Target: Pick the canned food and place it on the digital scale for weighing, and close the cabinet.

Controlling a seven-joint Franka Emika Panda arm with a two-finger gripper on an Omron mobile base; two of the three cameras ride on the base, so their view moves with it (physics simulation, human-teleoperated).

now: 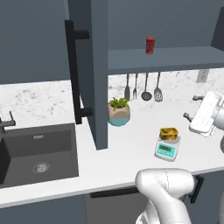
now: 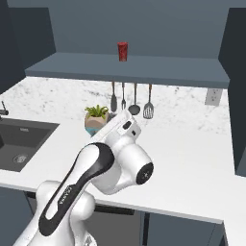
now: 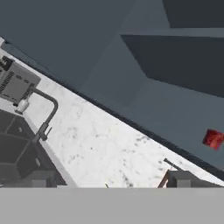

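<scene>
The short rectangular yellow tin [image 1: 169, 134] sits on top of the little white scale [image 1: 167, 149] with its teal front, on the smooth speckled white counter [image 1: 127, 144]. The flat dark blue cabinet door [image 1: 94, 74] stands open. I cannot tell if my gripper [image 1: 190, 107] is open or shut.

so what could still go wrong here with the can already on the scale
1. The cabinet door stands wide open over the counter, so that step is not done. Swinging it shut could sweep near the potted plant.
2. The canned food sits on the small digital scale, close to the arm; a careless swing might knock it off.
3. The gripper shows too little to tell whether it is open.
</scene>
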